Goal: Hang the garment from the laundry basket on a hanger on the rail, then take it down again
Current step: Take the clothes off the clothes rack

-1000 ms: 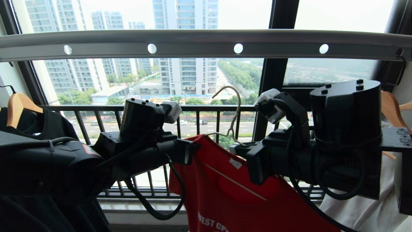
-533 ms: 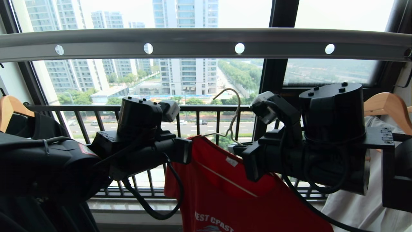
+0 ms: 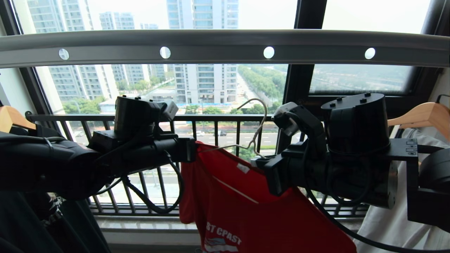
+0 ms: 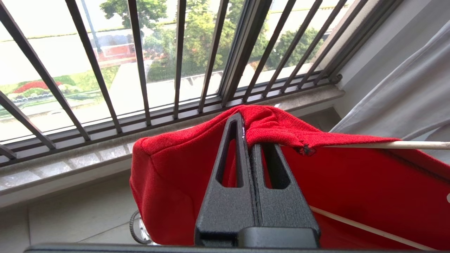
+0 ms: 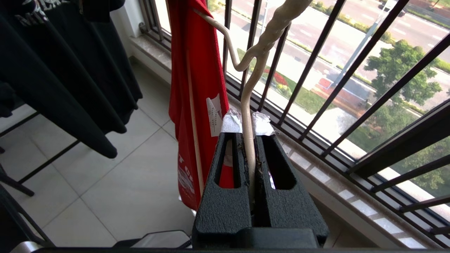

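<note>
My left hand (image 4: 248,140) reaches forward from my left side at chest height, fingers pressed together on a fold of the garment's (image 3: 246,207) shoulder. The red cloth bunches over my fingertips and drapes down beneath and to the right of them. My right hand (image 5: 248,137) comes in level from the right, pointing toward the left one, clamped on the stem of the hanger (image 3: 255,131) just below its twisted neck. From that hand the cream wire rises into its hook, which is free in the air, well below the rail (image 3: 218,47) above both hands. The hanger's arm runs from my right hand across to my left, inside the shirt's neck. Beyond the left hand a black T-shirt (image 5: 52,70) hangs; beyond the right, a wooden hanger (image 3: 420,116).
</note>
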Motion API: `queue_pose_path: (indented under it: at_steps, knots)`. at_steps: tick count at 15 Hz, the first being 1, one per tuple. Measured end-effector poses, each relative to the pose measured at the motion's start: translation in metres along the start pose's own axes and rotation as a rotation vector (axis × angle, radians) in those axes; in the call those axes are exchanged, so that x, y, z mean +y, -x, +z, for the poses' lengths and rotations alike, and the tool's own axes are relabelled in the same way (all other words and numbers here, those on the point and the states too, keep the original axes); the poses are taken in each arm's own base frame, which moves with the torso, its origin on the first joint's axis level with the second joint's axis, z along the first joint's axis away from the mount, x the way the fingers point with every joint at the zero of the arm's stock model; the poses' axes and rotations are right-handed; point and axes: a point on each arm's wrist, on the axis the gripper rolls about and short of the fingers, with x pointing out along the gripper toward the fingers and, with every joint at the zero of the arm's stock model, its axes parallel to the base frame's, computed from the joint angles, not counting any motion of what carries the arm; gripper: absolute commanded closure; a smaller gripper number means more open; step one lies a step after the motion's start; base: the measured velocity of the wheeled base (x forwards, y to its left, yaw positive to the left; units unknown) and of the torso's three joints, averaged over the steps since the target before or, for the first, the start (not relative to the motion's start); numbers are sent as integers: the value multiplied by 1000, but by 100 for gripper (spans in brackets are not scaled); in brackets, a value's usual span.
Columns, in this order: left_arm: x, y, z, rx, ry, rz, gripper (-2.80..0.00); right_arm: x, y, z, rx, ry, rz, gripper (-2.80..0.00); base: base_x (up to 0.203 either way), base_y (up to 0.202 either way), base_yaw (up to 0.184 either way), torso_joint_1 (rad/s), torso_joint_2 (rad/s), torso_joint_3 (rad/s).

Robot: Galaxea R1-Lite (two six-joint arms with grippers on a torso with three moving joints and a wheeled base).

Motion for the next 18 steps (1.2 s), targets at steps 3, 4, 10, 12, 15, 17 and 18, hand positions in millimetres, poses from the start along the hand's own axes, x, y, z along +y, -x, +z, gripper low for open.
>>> queue_pose_path:
  at_steps: [3, 4, 10, 12, 15, 17, 18]
  knots:
    - [14, -5, 0, 13, 19, 7, 0, -4, 0, 0, 1, -4, -13, 0, 0, 0, 0, 0, 0, 0]
    - [19, -9, -1, 18, 24, 18, 0, -5, 0, 0, 1, -4, -14, 0, 0, 0, 0, 0, 0, 0]
    - [47, -42, -14, -35, 50, 52, 0, -6, -5, -2, 11, -6, -19, 0, 0, 0, 0, 0, 0, 0]
    - [52, -48, -21, -14, 56, 63, 0, -6, -6, -2, 16, -5, -20, 0, 0, 0, 0, 0, 0, 0]
    - [58, -51, -23, -6, 64, 80, 0, -6, -7, -3, 17, -5, -21, 0, 0, 0, 0, 0, 0, 0]
    - [66, -48, -17, -29, 69, 100, 0, -6, -6, -2, 14, -4, -21, 0, 0, 0, 0, 0, 0, 0]
    - [71, -46, -13, -43, 71, 111, 0, -6, -6, -2, 13, -4, -21, 0, 0, 0, 0, 0, 0, 0]
